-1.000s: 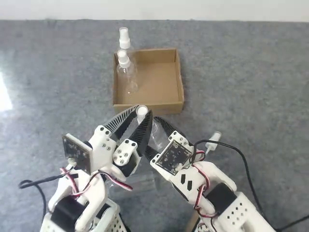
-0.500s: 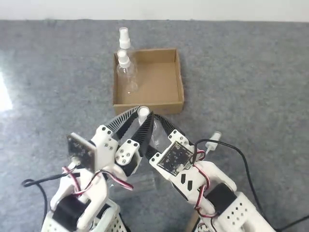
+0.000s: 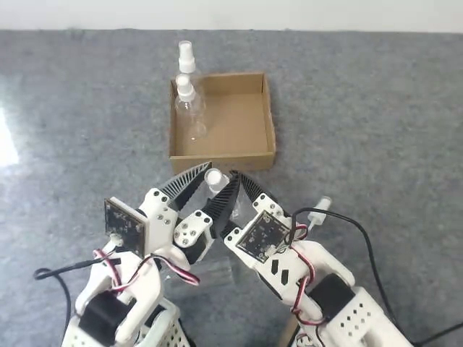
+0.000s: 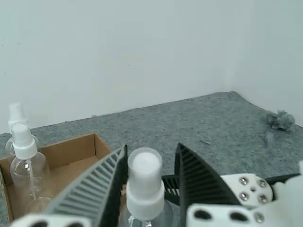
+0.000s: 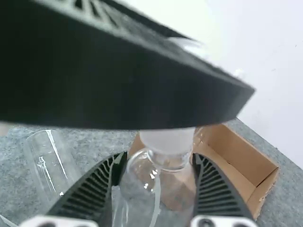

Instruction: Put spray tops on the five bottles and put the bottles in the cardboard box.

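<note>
Clear plastic bottle is clamped upright by its body in my right gripper. It is held above the table, just short of the cardboard box. A white spray top sits on its neck. My left gripper straddles that top with jaws apart and a gap on each side, so there is no contact. Whether the top is threaded fully home I cannot tell.

Box contents: one capped bottle stands in a far corner. A second capped bottle stands beside it. A loose spray top lies on the table beside my right arm.

Risks, as judged:
- If the top is only resting, carrying the bottle to the box may shed it.
- Drawing the left jaws away off-line could clip the top and cock it, or twist the bottle in the right grip.
- The walls look thin and slick. A hard squeeze may buckle them, and a light one may let the bottle slide.
- The bottles already inside crowd their corner, and a careless set-down could topple them.
</note>
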{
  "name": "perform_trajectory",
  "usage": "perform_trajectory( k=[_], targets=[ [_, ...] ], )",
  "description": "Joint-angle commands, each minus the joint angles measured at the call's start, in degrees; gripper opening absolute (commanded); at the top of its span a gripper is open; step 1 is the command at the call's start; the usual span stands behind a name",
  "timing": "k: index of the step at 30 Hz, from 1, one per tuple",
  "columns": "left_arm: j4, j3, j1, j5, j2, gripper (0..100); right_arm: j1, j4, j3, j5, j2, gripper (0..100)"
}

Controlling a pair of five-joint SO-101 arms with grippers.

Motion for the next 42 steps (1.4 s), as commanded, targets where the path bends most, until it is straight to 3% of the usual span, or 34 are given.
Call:
perform_trajectory(
  k=[1, 16, 24, 35, 42],
  targets=[
    [0.0, -0.7, 0.3, -0.4, -0.2, 16, 0.7, -1.1, -1.1, -0.1, -1.6, 10.0],
    [3.7, -7.8, -0.4, -1.0, -0.3, 16, 0.8, -1.1, -0.8, -0.1, -1.2, 10.0],
    [3.7, -10.9, -9.0, -2.4, -0.3, 16, 0.8, -1.5, 0.6, 1.1, -1.5, 10.0],
    [3.1, -8.0, -10.5, -2.8, -0.3, 15, 0.8, -1.5, 0.6, 3.3, -1.6, 10.0],
    [-2.5, -2.9, -10.6, -2.9, -0.3, 15, 0.8, -1.6, 0.4, 3.2, -1.6, 10.1]
  ],
)
